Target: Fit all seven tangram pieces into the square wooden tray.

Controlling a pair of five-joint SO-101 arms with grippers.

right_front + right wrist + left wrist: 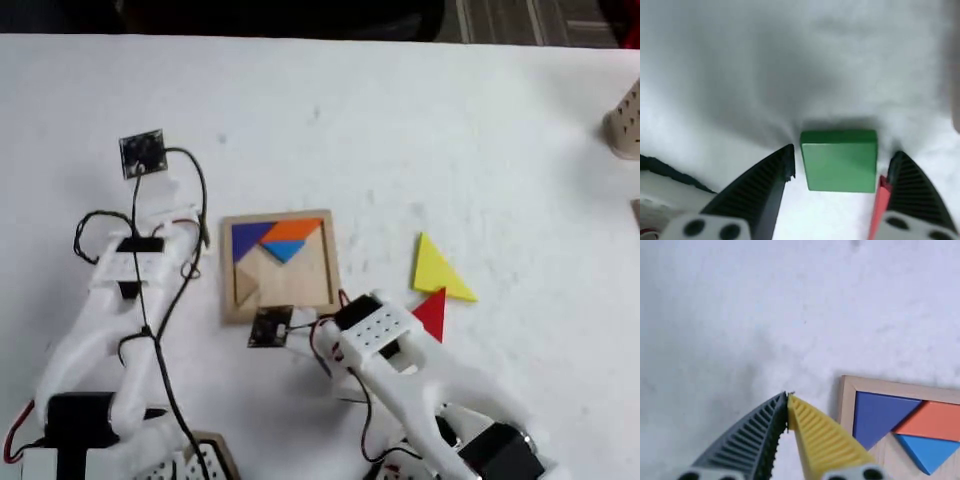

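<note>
My right gripper (842,162) stands open, its jaws on either side of the green square (839,170), which lies flat on the white table (790,60) (a sliver of gap on each side, as far as I can see). My left gripper (787,402) is closed on nothing, tips together just beside a corner of the wooden tray (847,390). The tray holds a dark blue triangle (880,415), an orange piece (932,420) and a light blue triangle (927,452). Beyond the tray, near my right arm, a yellow triangle (438,268) and a red triangle (432,312) lie on the table.
</note>
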